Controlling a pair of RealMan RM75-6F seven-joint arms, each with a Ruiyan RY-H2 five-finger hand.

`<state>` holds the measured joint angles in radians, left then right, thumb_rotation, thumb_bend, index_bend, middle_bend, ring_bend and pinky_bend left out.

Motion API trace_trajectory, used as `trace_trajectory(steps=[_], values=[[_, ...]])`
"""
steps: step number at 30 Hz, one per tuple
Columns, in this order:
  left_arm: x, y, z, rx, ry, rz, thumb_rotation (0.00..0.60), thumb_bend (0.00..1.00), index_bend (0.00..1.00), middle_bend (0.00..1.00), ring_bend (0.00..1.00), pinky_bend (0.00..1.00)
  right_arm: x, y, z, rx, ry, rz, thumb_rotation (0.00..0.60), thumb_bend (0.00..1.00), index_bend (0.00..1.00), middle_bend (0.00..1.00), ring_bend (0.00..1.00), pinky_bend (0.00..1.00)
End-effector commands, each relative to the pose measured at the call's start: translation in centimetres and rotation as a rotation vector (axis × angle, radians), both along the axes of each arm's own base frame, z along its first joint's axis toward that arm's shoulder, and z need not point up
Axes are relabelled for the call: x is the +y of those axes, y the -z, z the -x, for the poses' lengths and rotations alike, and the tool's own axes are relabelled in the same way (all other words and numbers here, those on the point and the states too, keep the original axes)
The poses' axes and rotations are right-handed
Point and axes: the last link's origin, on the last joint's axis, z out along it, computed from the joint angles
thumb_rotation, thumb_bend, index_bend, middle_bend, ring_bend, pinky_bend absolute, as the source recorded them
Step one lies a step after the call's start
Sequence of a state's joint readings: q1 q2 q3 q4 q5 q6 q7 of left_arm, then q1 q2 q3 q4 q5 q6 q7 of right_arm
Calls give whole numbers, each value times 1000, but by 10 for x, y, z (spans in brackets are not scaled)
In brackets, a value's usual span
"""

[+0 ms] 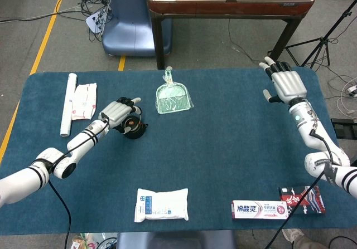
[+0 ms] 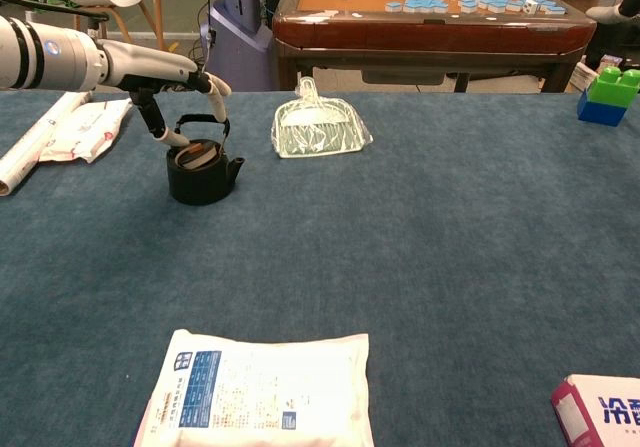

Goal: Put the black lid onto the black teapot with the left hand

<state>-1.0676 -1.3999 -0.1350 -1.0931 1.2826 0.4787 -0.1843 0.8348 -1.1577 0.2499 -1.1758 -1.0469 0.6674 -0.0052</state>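
The black teapot [image 1: 134, 128] [image 2: 203, 174] stands on the blue table left of centre. The black lid [image 1: 131, 124] [image 2: 200, 153] lies in its mouth, tilted, under the arched handle. My left hand [image 1: 117, 113] [image 2: 180, 92] hovers just behind and left of the teapot with its fingers spread around the handle and nothing in them. Far to the right my right hand [image 1: 285, 83] is raised with its fingers spread, empty; the chest view shows only a fingertip of it.
A clear-wrapped green dustpan [image 1: 173, 98] [image 2: 315, 129] lies to the right of the teapot and a little further back. A paper roll [image 1: 68, 103] and a red-white packet [image 1: 83, 100] lie far left. A white pouch [image 1: 162, 204] and a toothpaste box [image 1: 259, 209] lie near the front edge.
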Motion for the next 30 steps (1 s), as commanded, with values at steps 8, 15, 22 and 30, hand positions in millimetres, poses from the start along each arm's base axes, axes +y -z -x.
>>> trace_trajectory(steps=[8, 15, 22, 30], values=[[-20, -8, 12, -22, -8, -27, 600, 313, 241, 0, 0, 0, 4, 2, -3, -14, -20, -8, 600, 447, 0, 0, 0, 0], [-33, -3, 16, -23, -23, -39, 600, 314, 241, 0, 0, 0, 8, 2, 1, -22, -22, -18, 600, 447, 0, 0, 0, 0], [-43, 5, 17, -19, -37, -52, 600, 313, 242, 0, 0, 0, 12, 1, 5, -28, -31, -26, 600, 447, 0, 0, 0, 0], [-52, 13, 19, -12, -54, -57, 600, 314, 242, 0, 0, 0, 16, -1, 7, -35, -42, -35, 600, 447, 0, 0, 0, 0]])
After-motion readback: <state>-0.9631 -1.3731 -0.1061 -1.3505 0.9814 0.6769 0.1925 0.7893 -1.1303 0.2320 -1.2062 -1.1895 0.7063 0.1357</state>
